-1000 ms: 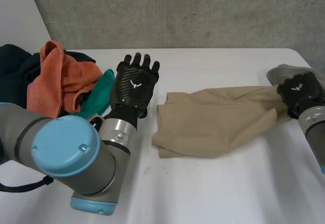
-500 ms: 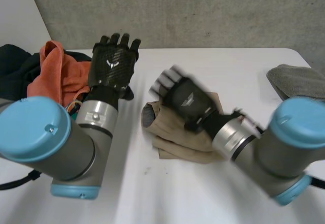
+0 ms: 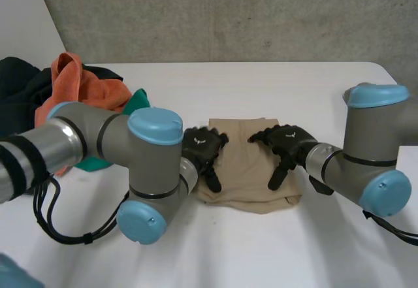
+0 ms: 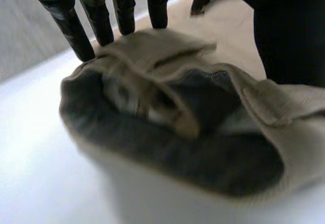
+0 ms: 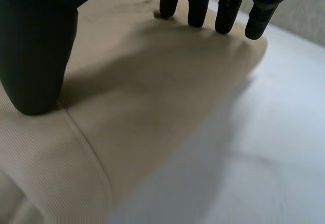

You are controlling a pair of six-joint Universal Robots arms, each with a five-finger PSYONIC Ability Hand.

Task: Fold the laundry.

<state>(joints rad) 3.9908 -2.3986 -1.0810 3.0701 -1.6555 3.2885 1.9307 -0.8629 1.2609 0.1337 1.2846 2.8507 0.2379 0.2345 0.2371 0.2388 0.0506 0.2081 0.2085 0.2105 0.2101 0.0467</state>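
A tan garment lies folded into a compact rectangle at the table's middle. My left hand rests open on its left edge, fingers straight and pressing down. My right hand lies open on its right part, fingers spread with their tips on the cloth. In the left wrist view the left hand has its fingertips on the tan garment, whose open end shows a dark inside. In the right wrist view the right hand has fingers and thumb planted on the smooth tan garment.
A laundry pile sits at the table's left: an orange cloth, a green cloth and dark clothes. Bare white table stretches in front of the garment. Both forearms angle in close to the cloth.
The right hand carried the garment's right end over to the left, folding it, and let go. Both hands then came down fingertips first on the folded cloth.
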